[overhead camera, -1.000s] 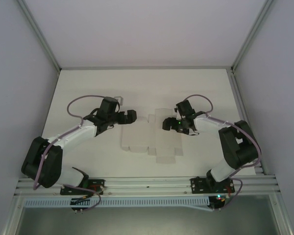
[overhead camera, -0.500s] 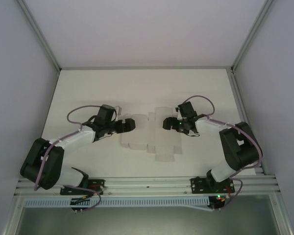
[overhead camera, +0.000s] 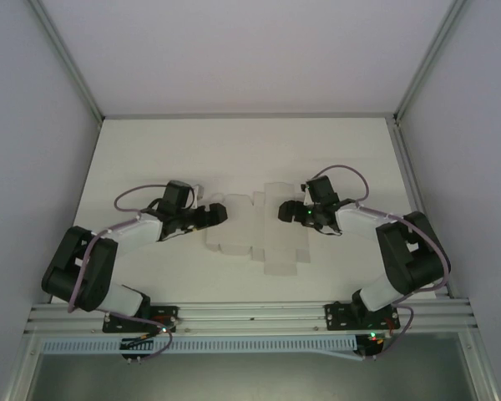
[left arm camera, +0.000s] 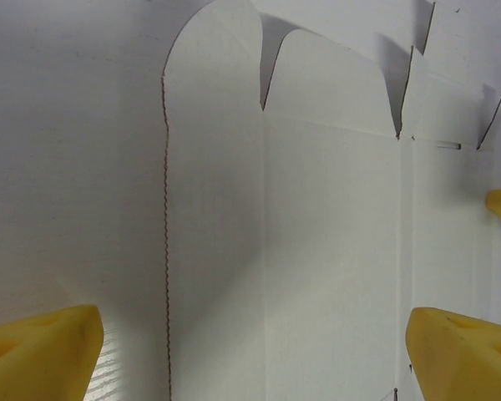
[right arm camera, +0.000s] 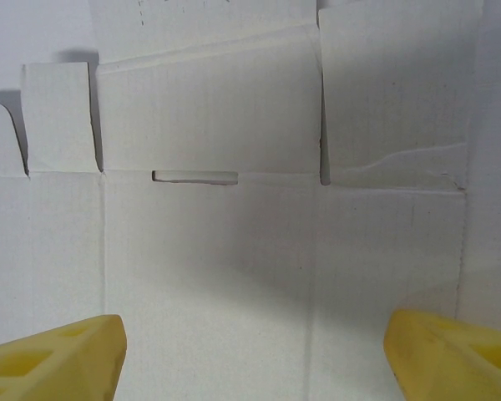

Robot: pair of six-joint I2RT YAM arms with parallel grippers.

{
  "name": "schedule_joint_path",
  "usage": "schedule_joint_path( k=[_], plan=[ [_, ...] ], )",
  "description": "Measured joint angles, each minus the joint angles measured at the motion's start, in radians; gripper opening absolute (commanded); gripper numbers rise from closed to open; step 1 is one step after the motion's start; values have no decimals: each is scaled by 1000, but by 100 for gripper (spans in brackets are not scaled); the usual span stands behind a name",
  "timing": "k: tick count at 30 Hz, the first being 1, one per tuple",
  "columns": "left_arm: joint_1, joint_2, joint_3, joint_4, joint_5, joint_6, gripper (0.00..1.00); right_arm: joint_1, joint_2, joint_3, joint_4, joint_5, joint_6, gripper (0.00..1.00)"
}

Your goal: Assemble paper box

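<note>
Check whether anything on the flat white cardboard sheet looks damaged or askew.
Yes: in the right wrist view one flap of the paper box carries a wavy wrinkle, unlike the straight creases, and the flap beside it sits slightly raised, its edge slanted.

**Two robot arms reach inward, claws spread wide**

The left gripper (overhead camera: 220,214) and the right gripper (overhead camera: 283,210) point toward each other with a gap between them. Both sets of jaws stand wide apart and grip nothing. Each wrist view shows that claw's yellow fingertips at the bottom corners, left (left arm camera: 42,355) and right (right arm camera: 54,359). Behind each claw a white forearm (overhead camera: 129,230) runs back and outward to a bulky black elbow (overhead camera: 77,267). From there the arm folds in to its base (overhead camera: 140,317).
</note>
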Motion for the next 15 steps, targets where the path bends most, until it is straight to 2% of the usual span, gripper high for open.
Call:
schedule_joint_path(
  k=[1, 3, 8, 12, 15],
  plan=[
    [0, 4, 0, 0, 1, 2, 91, 0, -1, -2, 2, 0, 0, 84],
    [0, 8, 0, 8, 16, 2, 80, 0, -2, -4, 7, -1, 0, 84],
    [-9, 8, 0, 108, 128, 2, 69, -2, -1, -9, 17, -4, 0, 84],
    [-27, -9, 0, 191, 200, -5, 55, -2, -2, -16, 34, -9, 0, 84],
    [-31, -33, 0, 225, 228, -5, 36, -2, -6, -23, 47, -15, 0, 84]
  ],
)
